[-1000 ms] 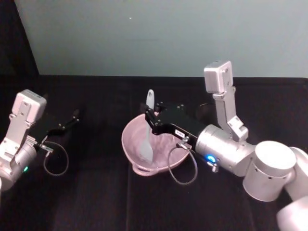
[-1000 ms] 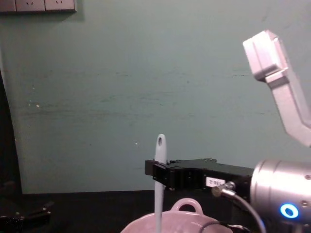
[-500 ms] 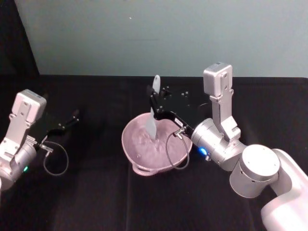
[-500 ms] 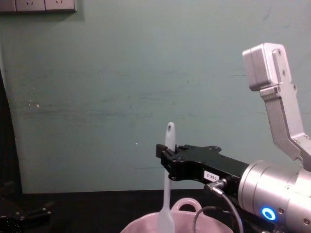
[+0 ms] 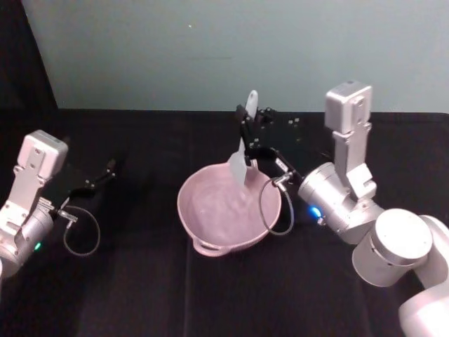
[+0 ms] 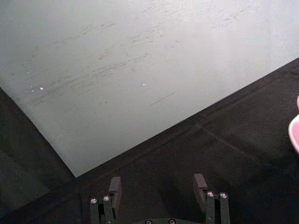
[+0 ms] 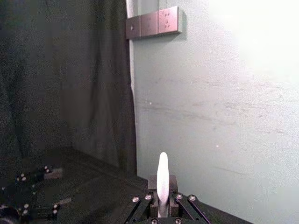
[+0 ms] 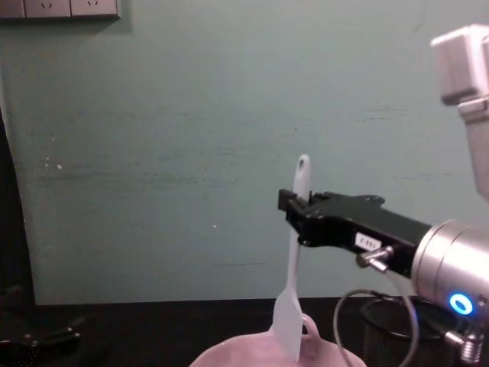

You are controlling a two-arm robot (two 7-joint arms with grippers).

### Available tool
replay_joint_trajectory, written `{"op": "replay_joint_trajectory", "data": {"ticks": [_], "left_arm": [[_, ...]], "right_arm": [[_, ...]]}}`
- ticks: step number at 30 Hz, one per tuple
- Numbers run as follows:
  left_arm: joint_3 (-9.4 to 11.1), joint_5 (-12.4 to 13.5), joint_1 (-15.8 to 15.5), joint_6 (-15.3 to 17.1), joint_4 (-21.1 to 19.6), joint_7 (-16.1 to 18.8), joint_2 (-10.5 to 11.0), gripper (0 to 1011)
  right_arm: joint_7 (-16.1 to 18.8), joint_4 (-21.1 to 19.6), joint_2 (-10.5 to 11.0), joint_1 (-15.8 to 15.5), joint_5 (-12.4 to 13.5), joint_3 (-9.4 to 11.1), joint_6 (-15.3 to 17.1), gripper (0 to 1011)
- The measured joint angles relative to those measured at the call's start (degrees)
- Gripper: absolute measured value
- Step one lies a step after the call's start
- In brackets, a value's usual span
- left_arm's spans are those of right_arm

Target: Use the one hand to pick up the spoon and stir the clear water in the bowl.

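Nearest, on the black cloth-covered bench (image 5: 140,281): a wide, round, glossy bowl (image 5: 203,217) in pale pink, with a small loop handle on the near rim. Inside it, the clear water (image 5: 235,203), colourless, marked by faint rippled reflections against the pink. Over the bowl's far right rim, the white spoon (image 5: 239,166), smooth and spatula-like, with its flat paddle blade low and its slim handle rising. Long axis close to vertical, blade pointing down, holed end pointing up and leaning a little to the right in the chest view. Blade tip down about rim level; impossible to tell whether touching the water. Clamped across the upper handle, just under the hole, by the right gripper (image 5: 246,125), black fingers pressed on either side, reaching in from the right off a silver cylindrical wrist with a blue glowing ring and a looped grey cable. At the bench's left, well apart from the bowl, the left gripper (image 5: 106,170), parked, fingers (image 6: 114,184) spread apart around nothing. Farthest back, a flat matt teal wall (image 5: 210,49), lightly scuffed.
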Motion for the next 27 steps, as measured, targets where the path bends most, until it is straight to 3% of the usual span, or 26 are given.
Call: {"op": "replay_joint_trajectory", "data": {"ticks": [10, 20, 27], "left_arm": [[0.00, 0.00, 0.00, 0.00, 0.00, 0.00, 0.00, 1011], [0.00, 0.00, 0.00, 0.00, 0.00, 0.00, 0.00, 1011], [0.00, 0.00, 0.00, 0.00, 0.00, 0.00, 0.00, 1011]], "right_arm": [[0.80, -5.70, 1.57, -1.58, 3.77, 2.51, 5.34, 131], [0.29, -12.43, 3.88, -2.70, 10.80, 5.96, 14.07, 131], [-1.13, -14.74, 4.79, -3.00, 15.08, 9.06, 16.73, 132]]}}
